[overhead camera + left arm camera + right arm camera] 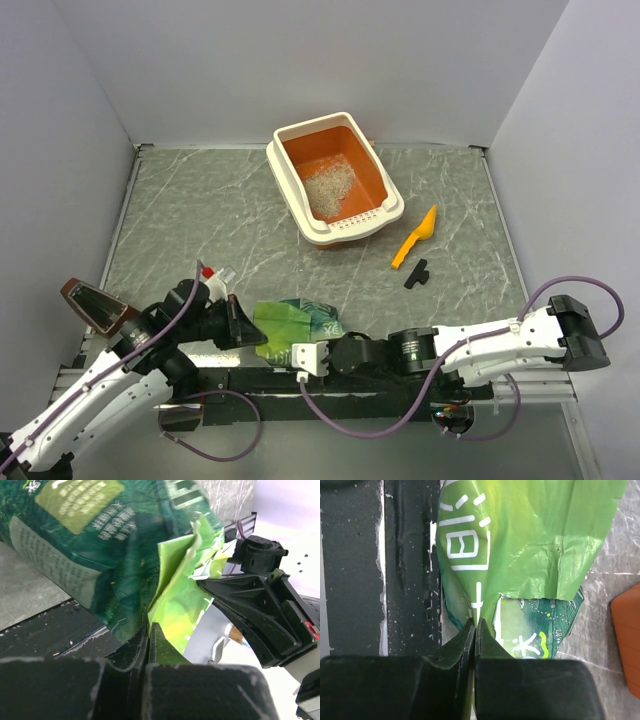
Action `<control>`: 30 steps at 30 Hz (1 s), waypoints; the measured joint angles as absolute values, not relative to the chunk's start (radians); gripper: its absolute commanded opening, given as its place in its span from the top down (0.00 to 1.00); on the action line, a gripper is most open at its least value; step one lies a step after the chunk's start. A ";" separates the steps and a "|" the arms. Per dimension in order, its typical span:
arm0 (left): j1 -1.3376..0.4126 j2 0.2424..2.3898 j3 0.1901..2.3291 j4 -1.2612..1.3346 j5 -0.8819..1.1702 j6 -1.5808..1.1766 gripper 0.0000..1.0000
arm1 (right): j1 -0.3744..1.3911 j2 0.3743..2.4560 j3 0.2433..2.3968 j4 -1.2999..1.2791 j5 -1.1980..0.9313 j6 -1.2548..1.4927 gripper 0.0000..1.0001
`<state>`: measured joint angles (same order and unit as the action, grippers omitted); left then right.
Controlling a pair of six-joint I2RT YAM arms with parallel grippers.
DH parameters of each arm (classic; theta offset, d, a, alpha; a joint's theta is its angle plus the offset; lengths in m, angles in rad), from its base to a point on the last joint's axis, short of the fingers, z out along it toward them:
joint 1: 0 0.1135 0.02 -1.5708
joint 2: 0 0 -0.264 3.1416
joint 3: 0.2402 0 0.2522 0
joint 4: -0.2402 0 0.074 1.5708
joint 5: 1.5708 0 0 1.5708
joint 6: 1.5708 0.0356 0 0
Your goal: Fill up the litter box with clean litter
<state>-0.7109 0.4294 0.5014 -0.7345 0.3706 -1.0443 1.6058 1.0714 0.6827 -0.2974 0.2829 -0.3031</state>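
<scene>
Top external view: left gripper (148,627) and right gripper (474,625) each pinch the green bag (290,322) tightly at the table's (200,220) near edge.

The bench (200,220) is a grey-green marbled slab with pale veins, filling the middle of the top view. Plain pale walls close it on three sides: the back wall (300,60) at 12 o'clock, the left wall (50,150) at 9, the right wall (580,130) at 3. A thin metal trim (118,215) runs where bench meets walls. At 6 o'clock a black strip (250,378) edges the bench, flecked with pale specks in the right wrist view. Light is even and soft; shadows are faint.
</scene>
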 measured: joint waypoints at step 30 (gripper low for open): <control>-0.709 0.790 0.701 -0.184 0.612 -0.355 0.43 | 1.107 1.078 0.937 -0.617 -0.290 -0.401 1.00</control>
<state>-0.7086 0.7898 0.7013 -0.1837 0.6125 -0.3546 1.1069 1.0779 0.9375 -0.6170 -0.2901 -0.4011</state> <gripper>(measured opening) 0.574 0.009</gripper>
